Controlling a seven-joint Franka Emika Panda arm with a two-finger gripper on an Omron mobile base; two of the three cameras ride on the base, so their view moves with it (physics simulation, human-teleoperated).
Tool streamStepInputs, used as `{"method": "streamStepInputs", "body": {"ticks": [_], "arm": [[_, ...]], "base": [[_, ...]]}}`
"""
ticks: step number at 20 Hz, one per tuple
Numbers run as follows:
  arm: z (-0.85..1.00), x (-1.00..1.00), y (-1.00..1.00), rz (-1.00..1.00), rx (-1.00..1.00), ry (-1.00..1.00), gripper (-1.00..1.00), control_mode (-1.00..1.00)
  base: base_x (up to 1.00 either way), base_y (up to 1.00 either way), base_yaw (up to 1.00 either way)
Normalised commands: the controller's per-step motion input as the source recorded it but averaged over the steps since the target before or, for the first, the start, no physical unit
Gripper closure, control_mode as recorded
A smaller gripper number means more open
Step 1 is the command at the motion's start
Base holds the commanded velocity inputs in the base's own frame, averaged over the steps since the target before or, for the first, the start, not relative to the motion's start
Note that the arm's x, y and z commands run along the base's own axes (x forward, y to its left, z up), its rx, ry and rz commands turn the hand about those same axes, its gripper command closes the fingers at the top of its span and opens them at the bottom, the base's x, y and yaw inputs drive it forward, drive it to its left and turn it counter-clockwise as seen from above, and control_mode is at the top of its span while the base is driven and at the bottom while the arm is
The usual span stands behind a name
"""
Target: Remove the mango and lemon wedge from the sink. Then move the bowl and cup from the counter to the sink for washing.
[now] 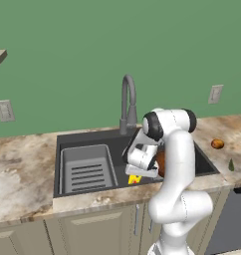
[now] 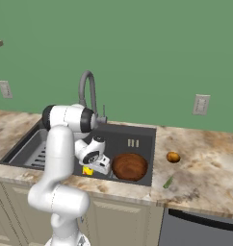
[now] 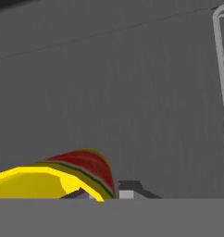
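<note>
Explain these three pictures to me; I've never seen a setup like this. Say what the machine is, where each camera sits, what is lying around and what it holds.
This is a rendered kitchen. The white jointed arm is a robot standing at the counter.

Two pictures come from cameras behind the arm, to its left and right, showing the same scene. The third looks along the claw from the hand.

The claw is low in the dark sink, shut on the yellow cup. The reddish-brown bowl already sits in the sink beside it. The grey faucet rises behind.

On the counter right of the sink lie the orange-brown mango and the small green lemon wedge.
</note>
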Motion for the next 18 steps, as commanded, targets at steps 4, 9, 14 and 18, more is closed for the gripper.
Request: {"method": "streamStepInputs", "body": {"ticks": [4, 9, 14, 18], "arm": [[-0.21, 0.0, 0.06, 0.0, -0.05, 0.0, 1.0, -1.0], [-0.18, 0.0, 0.04, 0.0, -0.04, 0.0, 1.0, -1.0], [-0.16, 0.0, 0.0, 0.0, -0.01, -0.01, 1.0, -1.0], [-0.16, 0.0, 0.0, 0.0, 0.0, 0.0, 1.0, -1.0]], "base": [[0.0, 0.0, 0.0], [0.0, 0.0, 0.0], [0.0, 0.0, 0.0], [0.0, 0.0, 0.0]]}}
